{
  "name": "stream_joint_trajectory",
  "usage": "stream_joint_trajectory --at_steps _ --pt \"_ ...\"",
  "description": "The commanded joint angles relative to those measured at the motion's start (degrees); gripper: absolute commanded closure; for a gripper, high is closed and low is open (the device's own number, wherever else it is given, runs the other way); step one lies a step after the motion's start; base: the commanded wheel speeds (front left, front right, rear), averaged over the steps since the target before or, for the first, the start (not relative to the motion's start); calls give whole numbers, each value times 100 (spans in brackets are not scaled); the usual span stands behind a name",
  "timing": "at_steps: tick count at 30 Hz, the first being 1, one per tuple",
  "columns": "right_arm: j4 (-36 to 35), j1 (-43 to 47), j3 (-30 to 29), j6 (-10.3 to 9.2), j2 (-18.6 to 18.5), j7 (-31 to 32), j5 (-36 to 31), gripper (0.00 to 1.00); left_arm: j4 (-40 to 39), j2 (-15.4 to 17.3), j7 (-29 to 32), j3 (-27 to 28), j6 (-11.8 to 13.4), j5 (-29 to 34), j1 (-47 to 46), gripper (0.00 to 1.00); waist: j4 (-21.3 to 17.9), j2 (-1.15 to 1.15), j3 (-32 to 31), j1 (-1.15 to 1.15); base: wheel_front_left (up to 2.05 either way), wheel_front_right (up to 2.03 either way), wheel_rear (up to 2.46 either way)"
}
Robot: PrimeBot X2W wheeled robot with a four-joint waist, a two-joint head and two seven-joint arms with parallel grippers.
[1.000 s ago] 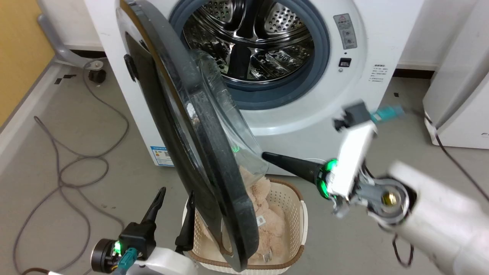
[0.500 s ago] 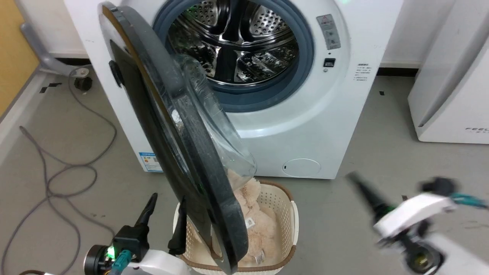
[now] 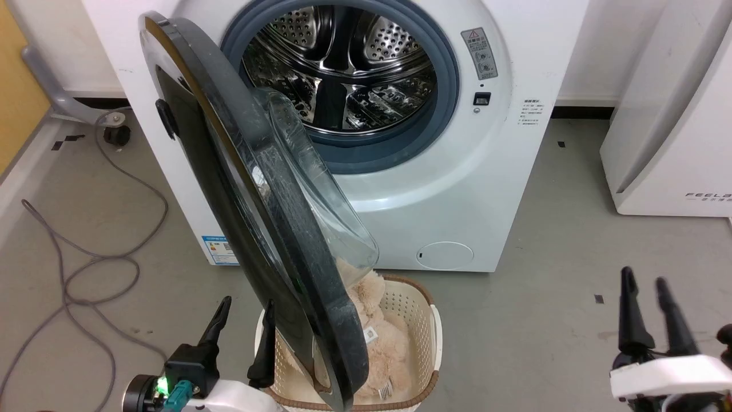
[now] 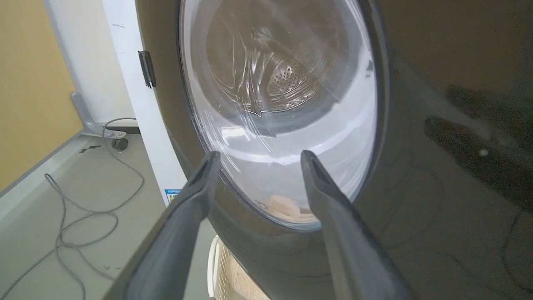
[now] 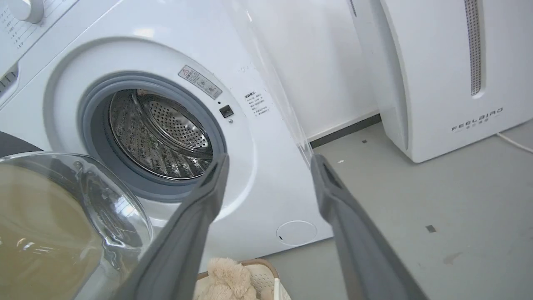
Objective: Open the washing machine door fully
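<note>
The white washing machine [image 3: 514,171] stands with its steel drum [image 3: 343,68] exposed. Its black washing machine door [image 3: 297,252] is swung out toward me, edge-on, the glass bowl facing right. My left gripper [image 3: 247,301] is open at the lower left, just left of the door's lower edge. In the left wrist view its fingers [image 4: 259,155] point at the door's glossy outer face [image 4: 416,187], holding nothing. My right gripper [image 3: 644,277] is open at the lower right, well clear of the door. The right wrist view has that gripper [image 5: 270,158] facing the machine [image 5: 258,137], the door's bowl [image 5: 83,200] at left.
A cream basket [image 3: 426,320] with a beige plush toy sits on the floor under the door's lower edge. A grey cable [image 3: 86,269] loops across the floor at left. A white FEELBIRD appliance [image 3: 675,114] stands at right, with grey floor between it and the machine.
My right gripper has drawn back from the door's glass bowl to the lower right, fingers now pointing up. The head camera has shifted; the door and left gripper look unchanged.
</note>
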Motion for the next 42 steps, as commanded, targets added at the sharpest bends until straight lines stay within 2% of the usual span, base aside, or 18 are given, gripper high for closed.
stream_joint_trajectory --at_steps 1,4,7,11,16,24,26,27,42 --pt "-408 189 -197 5 170 -24 -502 0 8 48 -12 4 29 -26 32 0 10 0 2 0 0 0 0" --pt "-1313 468 -473 5 349 180 -1516 0 7 64 -13 -7 38 -31 3 0 32 0 13 0 0 0 0" --pt "-2117 719 -421 5 399 615 -2382 0 3 93 -16 -2 45 -41 -37 0 44 0 50 0 0 0 0" --pt "-2648 1071 -131 5 406 1027 -2815 0 4 117 -23 -5 71 -39 -74 0 46 0 78 0 0 0 0" --pt "-2644 1397 130 5 408 1247 -2945 0 22 149 -34 -13 83 -48 -97 0 60 0 84 0 0 0 0" --pt "-2103 1488 133 5 409 1101 -2819 0 37 177 -34 -63 102 -58 -92 0 102 0 65 0 0 0 0" --pt "-2020 1461 117 5 409 1059 -2797 0 32 191 -29 -72 108 -60 -93 79 107 0 71 0 0 0 0" --pt "-1990 1444 113 5 409 1040 -2792 0 28 203 -26 -79 110 -55 -95 100 106 0 76 0 0 0 0" --pt "-1815 1388 105 5 409 940 -2639 0 -388 251 -49 -102 160 -112 -107 100 113 0 40 0 0 0 0"
